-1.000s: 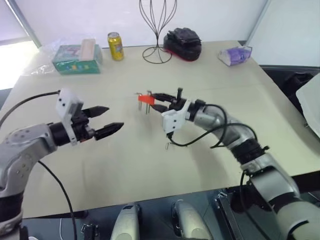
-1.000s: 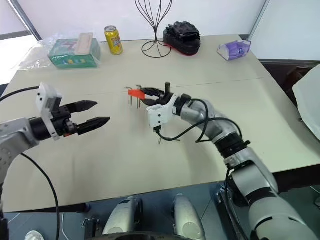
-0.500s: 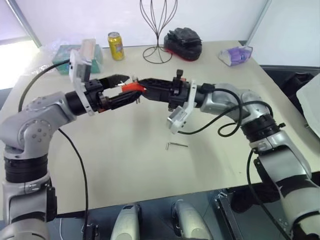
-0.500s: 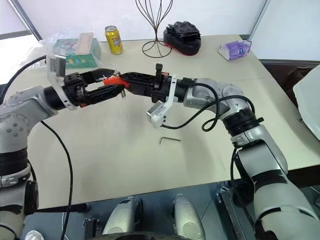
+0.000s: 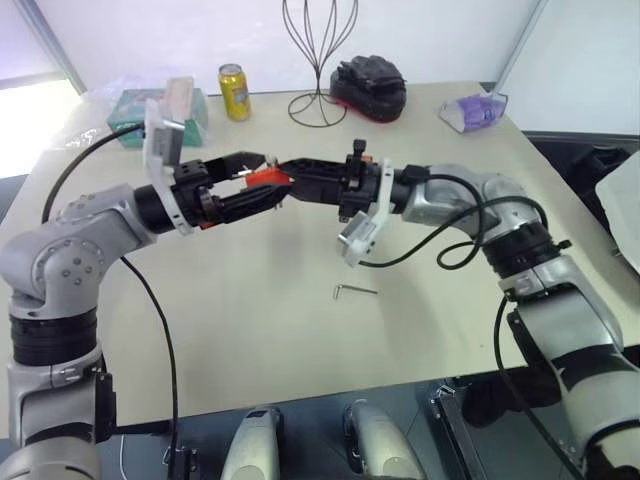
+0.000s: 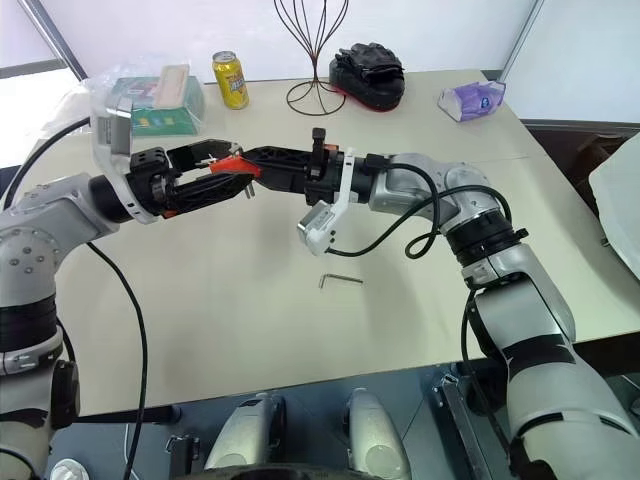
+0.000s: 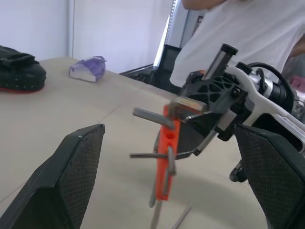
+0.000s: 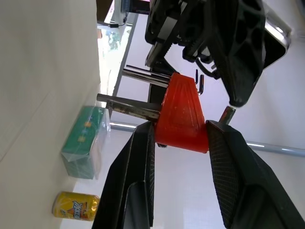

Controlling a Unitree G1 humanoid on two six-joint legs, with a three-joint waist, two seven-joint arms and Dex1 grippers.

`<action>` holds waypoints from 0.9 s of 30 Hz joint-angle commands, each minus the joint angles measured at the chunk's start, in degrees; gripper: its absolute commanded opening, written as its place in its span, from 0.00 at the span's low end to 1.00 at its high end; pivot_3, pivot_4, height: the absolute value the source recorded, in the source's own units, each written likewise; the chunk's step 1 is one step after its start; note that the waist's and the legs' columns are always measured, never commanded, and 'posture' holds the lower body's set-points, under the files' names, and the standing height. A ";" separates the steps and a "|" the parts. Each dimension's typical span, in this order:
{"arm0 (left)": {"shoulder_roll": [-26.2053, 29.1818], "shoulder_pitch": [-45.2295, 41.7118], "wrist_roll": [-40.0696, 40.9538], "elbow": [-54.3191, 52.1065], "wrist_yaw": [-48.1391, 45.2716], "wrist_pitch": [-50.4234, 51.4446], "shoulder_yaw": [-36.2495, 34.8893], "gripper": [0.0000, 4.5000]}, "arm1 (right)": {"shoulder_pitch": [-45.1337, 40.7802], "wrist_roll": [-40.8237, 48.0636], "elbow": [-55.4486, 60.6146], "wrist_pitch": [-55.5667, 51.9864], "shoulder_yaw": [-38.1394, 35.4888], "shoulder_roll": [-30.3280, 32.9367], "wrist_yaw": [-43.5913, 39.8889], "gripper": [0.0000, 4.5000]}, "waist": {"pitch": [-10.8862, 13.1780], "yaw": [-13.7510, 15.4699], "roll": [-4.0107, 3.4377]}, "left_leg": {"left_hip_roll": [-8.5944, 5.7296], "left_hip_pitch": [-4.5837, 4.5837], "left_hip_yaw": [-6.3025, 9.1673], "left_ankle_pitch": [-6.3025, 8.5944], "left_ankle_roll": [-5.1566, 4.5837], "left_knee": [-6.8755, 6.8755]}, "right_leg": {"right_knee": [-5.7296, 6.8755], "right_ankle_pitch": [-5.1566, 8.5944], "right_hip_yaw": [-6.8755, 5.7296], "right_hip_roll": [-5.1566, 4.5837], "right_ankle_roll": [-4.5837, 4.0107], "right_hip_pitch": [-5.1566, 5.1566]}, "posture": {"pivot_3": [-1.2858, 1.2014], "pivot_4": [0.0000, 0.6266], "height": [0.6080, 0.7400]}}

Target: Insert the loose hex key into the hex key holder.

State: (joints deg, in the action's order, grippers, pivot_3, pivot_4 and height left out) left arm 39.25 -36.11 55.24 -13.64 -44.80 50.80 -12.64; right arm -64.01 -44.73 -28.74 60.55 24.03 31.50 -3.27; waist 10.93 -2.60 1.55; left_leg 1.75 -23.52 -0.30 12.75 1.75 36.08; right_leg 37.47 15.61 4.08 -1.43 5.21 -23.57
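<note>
My right gripper (image 8: 178, 157) clamps the orange plastic hex key holder (image 5: 266, 178) above the table (image 5: 250, 330), offering it to my wide-open left gripper (image 5: 245, 183); the thin grey L-shaped hex key (image 5: 354, 291) lies mid-table.

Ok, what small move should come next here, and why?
Probably close the left tool on the hex key holder: its open fingers flank the block, which the right tool pinches above the table, while the loose hex key lies unpicked below.

Silver arms, black cables, white wrist brackets, 2 black-fingered pincers (image 5: 243, 183).
</note>
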 commanded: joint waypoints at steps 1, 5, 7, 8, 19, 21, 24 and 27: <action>0.65 0.38 1.64 -1.84 0.02 -0.03 -2.15 1.00 | -2.09 1.28 0.02 0.57 -1.36 -0.08 0.80 0.23 | 0.00 0.00 0.00 | 0.00 0.00 0.03 0.00 0.00 0.00 | 0.00 0.00 0.00 0.00 0.00 0.00 | 0.52 0.24 1.00; 0.85 1.02 1.67 -2.06 -0.07 -0.32 -2.08 0.88 | -2.53 1.41 -0.52 0.82 -1.42 -0.02 0.76 0.23 | 0.00 -0.01 0.00 | 0.00 0.00 0.05 0.00 0.00 0.00 | 0.00 0.00 0.00 0.00 0.00 0.00 | 0.52 0.24 1.00; 0.81 0.88 1.67 -1.80 0.00 -0.44 -2.15 0.72 | -2.47 1.59 -0.59 1.01 -1.30 -0.04 0.46 0.23 | 0.00 0.00 0.00 | 0.00 0.00 0.05 0.00 0.00 0.00 | 0.00 0.00 0.00 0.00 0.00 0.00 | 0.52 0.24 1.00; 0.79 0.85 1.74 -1.75 0.06 -0.43 -2.21 0.57 | -2.43 1.64 -0.57 1.10 -1.26 -0.03 0.34 0.23 | 0.00 0.01 0.00 | 0.00 0.00 0.05 0.00 0.00 0.00 | 0.00 0.00 0.00 0.00 0.00 0.00 | 0.52 0.24 1.00; -0.08 0.37 1.87 -1.69 0.74 -0.34 -2.00 0.01 | -1.03 3.09 0.83 0.87 -1.21 -0.13 -1.54 0.23 | 0.00 0.01 -0.01 | 0.00 0.01 0.11 0.00 0.01 0.01 | 0.02 0.00 0.00 -0.01 0.00 0.01 | 0.52 0.24 1.00; -0.22 0.28 1.80 -1.69 0.79 -0.35 -1.84 0.01 | -0.72 3.42 1.20 0.77 -1.20 -0.17 -2.03 0.23 | 0.00 0.02 -0.01 | 0.00 0.01 0.11 0.00 0.01 0.01 | 0.02 0.00 0.00 -0.01 0.00 0.01 | 0.52 0.24 1.00; -0.51 0.01 1.54 -1.63 0.93 -0.47 -1.47 0.01 | -0.46 3.99 1.28 0.52 -1.16 -0.25 -2.85 0.23 | 0.00 0.02 -0.01 | 0.00 0.01 0.12 0.00 0.01 0.01 | 0.02 0.00 -0.01 -0.01 0.00 0.01 | 0.52 0.24 1.00; -0.48 -0.07 1.20 -1.89 0.77 -0.56 -1.15 0.01 | 0.20 5.74 0.58 -0.85 -0.59 0.13 -6.02 0.23 | 0.00 0.02 -0.01 | 0.00 0.01 0.12 0.00 0.01 0.01 | 0.02 0.00 -0.01 -0.01 0.00 0.02 | 0.52 0.24 1.00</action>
State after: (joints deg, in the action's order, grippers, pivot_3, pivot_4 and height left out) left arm 38.66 -34.59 55.67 -13.77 -43.44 50.82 -13.77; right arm -63.63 -41.22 -29.35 60.76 24.13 31.46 -7.62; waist 10.93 -2.59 1.54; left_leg 1.75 -23.51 -0.18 12.75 1.76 36.10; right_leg 37.48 15.61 4.07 -1.44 5.22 -23.55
